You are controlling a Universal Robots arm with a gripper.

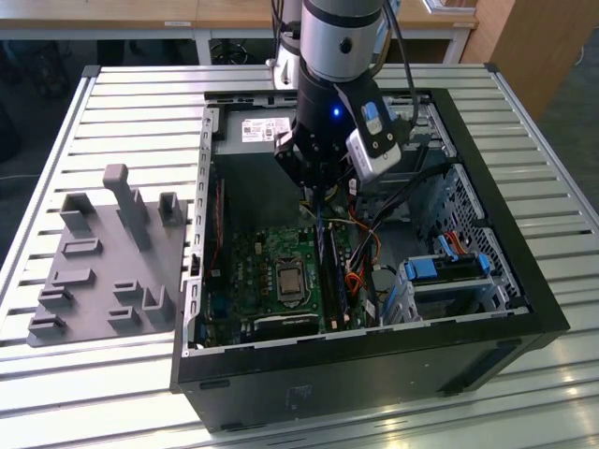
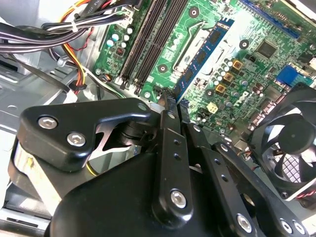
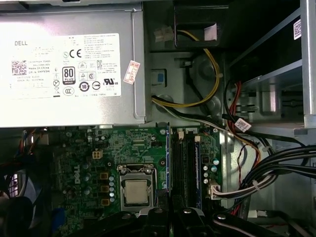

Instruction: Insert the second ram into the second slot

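My gripper [image 1: 314,192] reaches down into the open computer case [image 1: 487,327] and is shut on the second ram [image 2: 200,57], a thin blue stick with black chips that juts out from between the fingertips [image 2: 167,106]. In the first wrist view the ram [image 3: 168,158] shows edge-on, running along the near side of the black memory slots [image 3: 183,168]. The slots [image 2: 148,39] lie beside it on the green motherboard [image 2: 256,29]. I cannot tell whether the stick touches a slot. In the exterior view it is a long dark strip [image 1: 325,267] under the gripper.
The silver power supply [image 3: 69,69] sits beyond the motherboard. The processor socket [image 3: 136,190] and a black fan [image 2: 291,148] are both on the same side of the slots. Cable bundles [image 2: 49,34] run beside them. Blue drive brackets [image 1: 449,267] are at the exterior view's right, a grey fixture plate [image 1: 103,262] at its left.
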